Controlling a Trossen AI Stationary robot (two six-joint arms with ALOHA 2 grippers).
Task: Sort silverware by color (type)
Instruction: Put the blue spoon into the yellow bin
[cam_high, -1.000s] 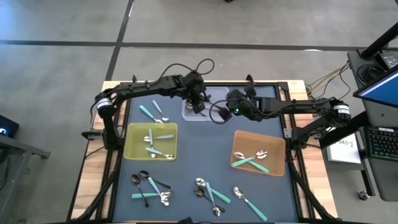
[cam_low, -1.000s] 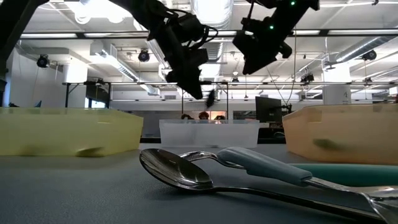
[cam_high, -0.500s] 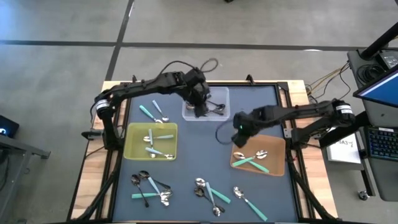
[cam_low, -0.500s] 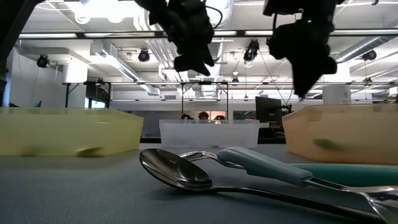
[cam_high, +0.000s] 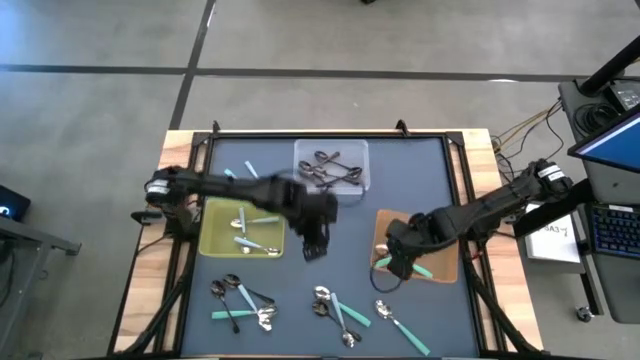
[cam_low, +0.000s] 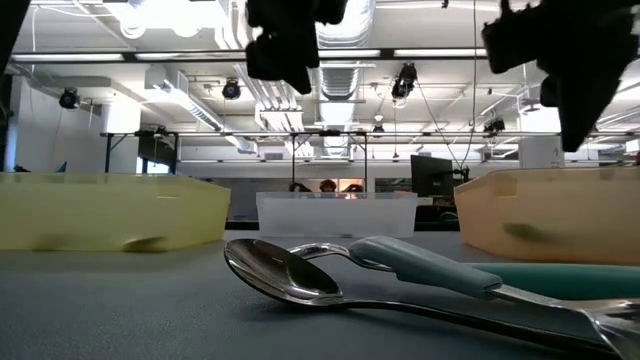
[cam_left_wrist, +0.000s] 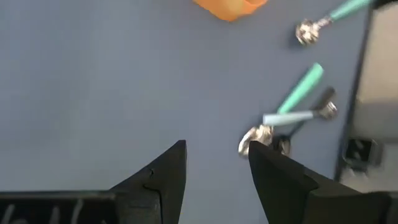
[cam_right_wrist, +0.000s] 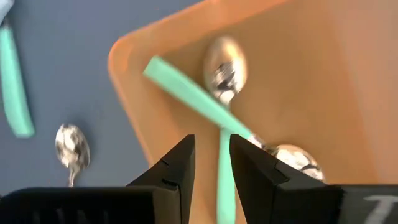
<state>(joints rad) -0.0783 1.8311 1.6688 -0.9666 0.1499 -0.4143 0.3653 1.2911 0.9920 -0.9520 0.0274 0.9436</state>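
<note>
High view: empty, parted left gripper (cam_high: 316, 250) mid-mat; right gripper (cam_high: 392, 262), fingers slightly apart, over orange-brown tray (cam_high: 447, 238) of teal-handled spoons (cam_high: 420, 268).

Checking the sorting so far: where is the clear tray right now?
In the high view the clear tray sits at the table's far edge, near the middle, holding dark utensils, beyond the yellow tray and orange tray.
</note>
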